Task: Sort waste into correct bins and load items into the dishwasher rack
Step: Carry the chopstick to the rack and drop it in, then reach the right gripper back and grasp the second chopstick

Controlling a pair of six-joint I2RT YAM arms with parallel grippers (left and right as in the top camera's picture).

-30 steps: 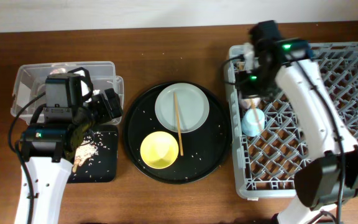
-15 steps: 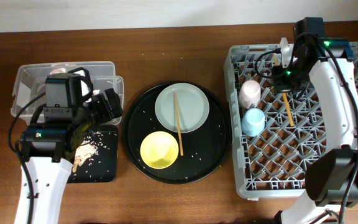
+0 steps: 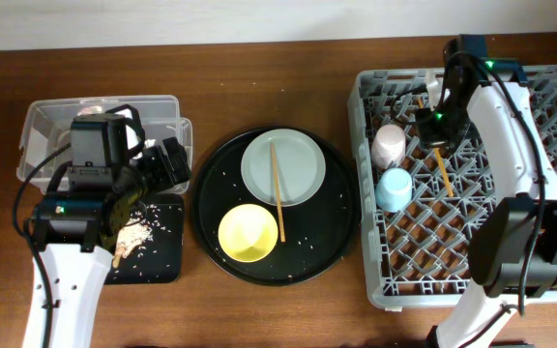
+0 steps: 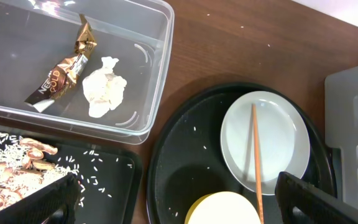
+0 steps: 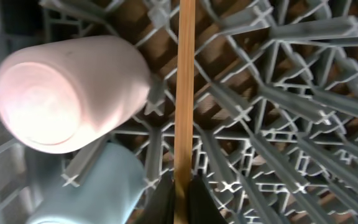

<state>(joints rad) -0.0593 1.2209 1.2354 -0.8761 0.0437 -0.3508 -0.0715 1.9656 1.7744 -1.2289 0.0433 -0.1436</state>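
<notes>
My right gripper is shut on one wooden chopstick and holds it over the grey dishwasher rack. The pink cup and the light-blue cup lie in the rack just left of it. The second chopstick lies across the pale grey plate, beside the yellow bowl. My left gripper is open and empty above the edge of the black tray bin, which holds food scraps. The clear box holds the paper ball and the gold wrapper.
The plate and bowl sit on a large round black tray strewn with rice grains, between the bins and the rack. Upright rack pegs surround the held chopstick.
My right gripper moved with the chopstick from over the pink cup to the right, then came slightly back left over the rack. The left arm has not moved.
</notes>
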